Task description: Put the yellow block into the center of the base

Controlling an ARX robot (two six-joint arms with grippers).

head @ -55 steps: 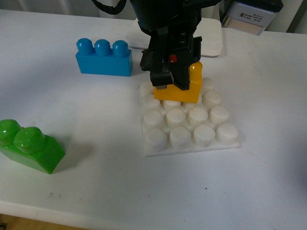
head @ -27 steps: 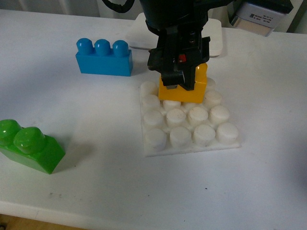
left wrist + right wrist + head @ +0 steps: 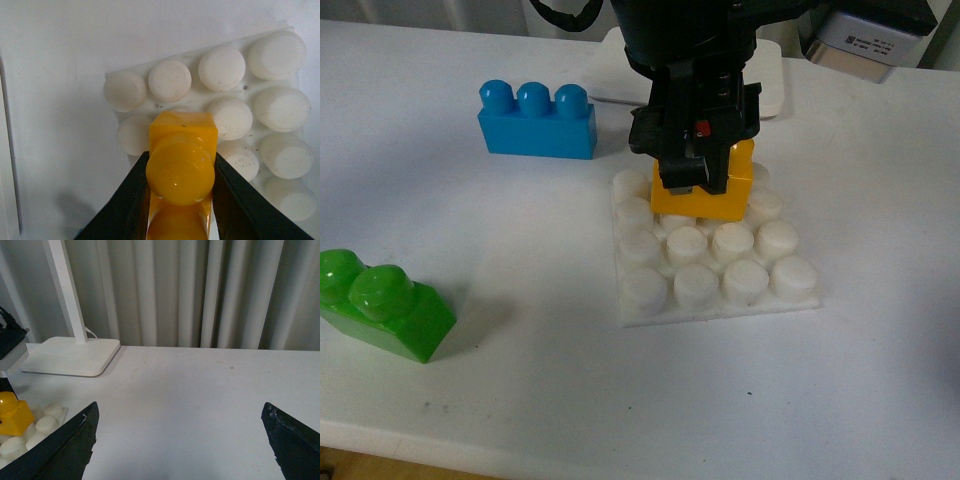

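Note:
My left gripper (image 3: 692, 180) is shut on the yellow block (image 3: 715, 195) and holds it from above on the back rows of the white studded base (image 3: 720, 300). In the left wrist view the black fingers (image 3: 131, 200) clamp both sides of the yellow block (image 3: 181, 167), with the base's studs (image 3: 222, 67) around and under it. My right gripper (image 3: 180, 440) is open and empty above bare table; in its view the block (image 3: 10, 412) and the base (image 3: 42, 422) show at one edge.
A blue three-stud brick (image 3: 535, 120) lies behind and left of the base. A green two-stud brick (image 3: 382, 305) lies at the front left. A white lamp stand (image 3: 72, 357) with a pole stands at the back.
My left gripper has carried the yellow block a little right over the base, then lowered it slightly onto the studs. The other bricks have not moved.

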